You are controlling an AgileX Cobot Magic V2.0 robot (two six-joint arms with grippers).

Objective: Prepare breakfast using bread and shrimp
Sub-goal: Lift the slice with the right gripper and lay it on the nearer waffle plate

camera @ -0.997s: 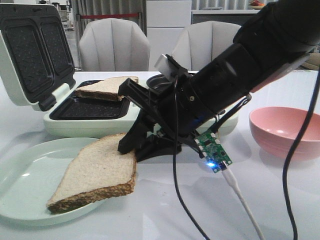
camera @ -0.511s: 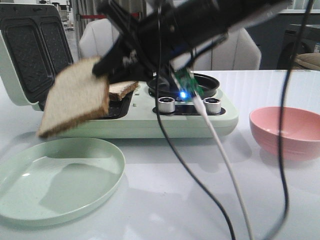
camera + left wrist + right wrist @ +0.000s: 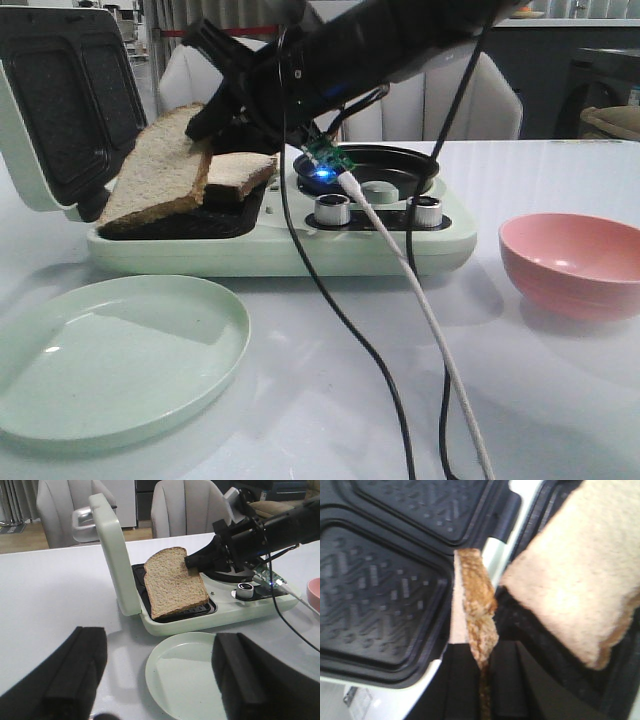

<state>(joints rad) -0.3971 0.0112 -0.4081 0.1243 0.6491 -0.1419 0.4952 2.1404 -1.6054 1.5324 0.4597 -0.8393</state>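
Over on the left, the sandwich maker's lid (image 3: 60,100) stands upright, its two ribbed plates facing us, and near it on the table the pale green plate (image 3: 110,355) sits bare. Just right of the lid, the held slice of bread (image 3: 160,165) hangs tilted over the near-left well of the sandwich maker (image 3: 280,245), low edge down at the black plate, high edge pinched in the right gripper (image 3: 205,125), whose fingers are clamped on the crust, as the right wrist view shows edge-on (image 3: 475,610). Right behind it the second slice of bread (image 3: 238,175) lies in the far well, close beside the held one. The left gripper (image 3: 155,677) waits spread wide and empty near the plate, well back from the action. Further right, two silver knobs (image 3: 333,209) front the round pan (image 3: 365,170), and at the far right the pink bowl (image 3: 570,260) stands alone; no shrimp can be made out anywhere. The danger here, I'd say: let go at this tilt and the slice could flop against the lid or ride up onto its neighbour instead of seating flat. Those dangling cables (image 3: 400,300) trail over the knobs too, and might snag on retreat.
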